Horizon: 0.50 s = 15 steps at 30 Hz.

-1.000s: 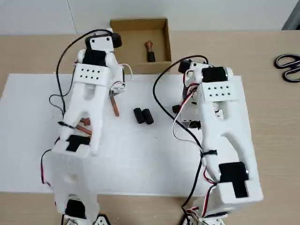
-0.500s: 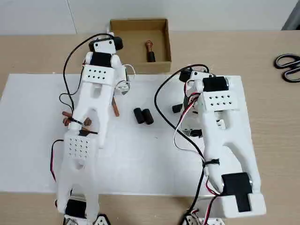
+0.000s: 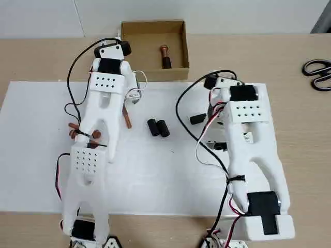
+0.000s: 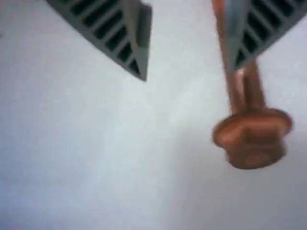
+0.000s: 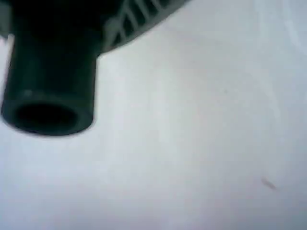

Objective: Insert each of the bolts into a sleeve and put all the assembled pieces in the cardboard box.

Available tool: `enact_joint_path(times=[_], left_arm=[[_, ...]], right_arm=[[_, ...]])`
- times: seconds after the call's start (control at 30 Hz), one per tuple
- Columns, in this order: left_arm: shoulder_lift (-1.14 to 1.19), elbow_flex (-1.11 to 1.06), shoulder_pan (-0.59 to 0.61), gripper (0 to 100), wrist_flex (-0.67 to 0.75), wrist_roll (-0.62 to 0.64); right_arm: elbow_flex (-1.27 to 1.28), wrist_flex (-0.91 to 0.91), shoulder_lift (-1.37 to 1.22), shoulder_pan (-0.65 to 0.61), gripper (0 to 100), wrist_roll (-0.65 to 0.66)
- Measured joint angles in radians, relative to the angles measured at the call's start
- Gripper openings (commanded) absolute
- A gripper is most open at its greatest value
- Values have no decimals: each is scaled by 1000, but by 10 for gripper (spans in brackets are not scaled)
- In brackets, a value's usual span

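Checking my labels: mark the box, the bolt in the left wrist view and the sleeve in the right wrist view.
box (image 3: pixel 147 51), high view, bare floor inside.
bolt (image 4: pixel 252 139), left wrist view, its head.
sleeve (image 5: pixel 53 72), right wrist view, its side wall.

A light wooden table is being used as the work surface, and much of it is being covered by a white sheet. Scissors are being kept on the bare wood by the right edge. A pale wall is being evenly lit behind.
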<state>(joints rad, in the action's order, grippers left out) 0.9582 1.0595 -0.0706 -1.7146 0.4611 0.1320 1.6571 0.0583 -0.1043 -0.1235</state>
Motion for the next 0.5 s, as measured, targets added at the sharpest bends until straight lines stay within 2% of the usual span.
enact_joint_path(times=[0.17, 0.5], left_arm=[[0, 0, 48, 107, 0, 6], [55, 0, 34, 107, 0, 0]], right_arm=[[0, 0, 0, 23, 4, 0], [0, 0, 0, 20, 4, 0]])
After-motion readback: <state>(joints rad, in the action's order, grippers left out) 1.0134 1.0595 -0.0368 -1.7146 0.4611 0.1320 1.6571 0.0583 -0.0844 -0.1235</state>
